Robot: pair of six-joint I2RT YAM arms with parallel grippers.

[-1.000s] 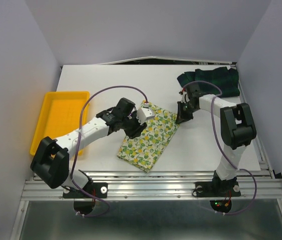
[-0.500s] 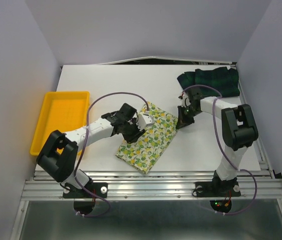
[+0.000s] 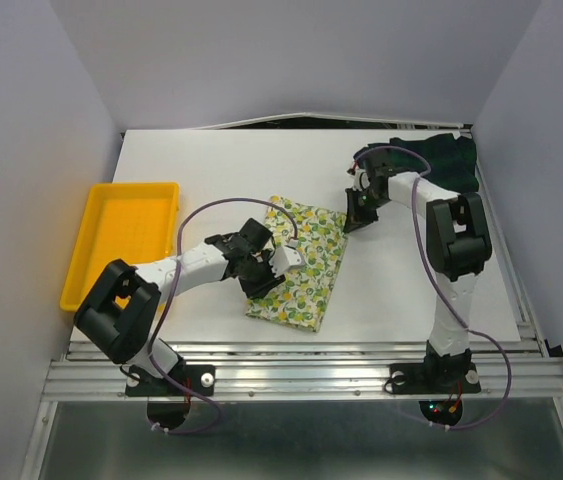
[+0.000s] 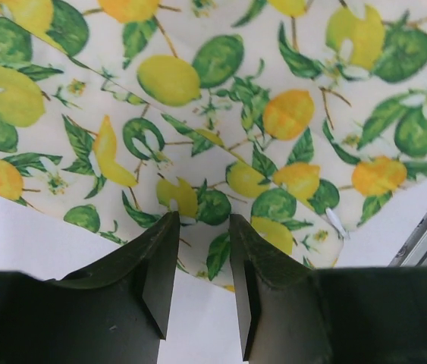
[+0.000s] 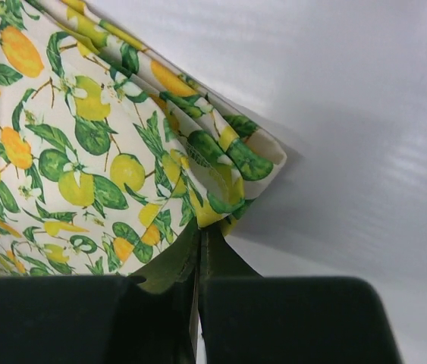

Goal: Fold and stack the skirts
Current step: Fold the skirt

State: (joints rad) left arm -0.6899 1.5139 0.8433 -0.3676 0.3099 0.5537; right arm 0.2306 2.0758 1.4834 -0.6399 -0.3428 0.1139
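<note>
The lemon-print skirt [image 3: 311, 275] lies folded into a long strip at the table's middle, running from near to far. My right gripper [image 3: 354, 219] is shut on its far right corner, and the right wrist view shows the cloth [image 5: 69, 152] bunched at the closed gripper [image 5: 199, 227]. At the strip's left edge sits my left gripper [image 3: 259, 282]. In the left wrist view that gripper [image 4: 202, 220] has its jaws apart over the flat hem [image 4: 274, 114], holding nothing. The plaid skirt [image 3: 446, 158] lies folded flat at the back right corner, behind the right arm.
A yellow plastic tray [image 3: 86, 245] sits at the table's left edge. Purple cables loop above both arms. A metal rail [image 3: 311, 375] runs along the near edge. White walls close in the table on three sides.
The right gripper closed on the lemon skirt's corner and pulled it toward the back, turning the strip more upright. The left gripper slid nearer along the left edge.
</note>
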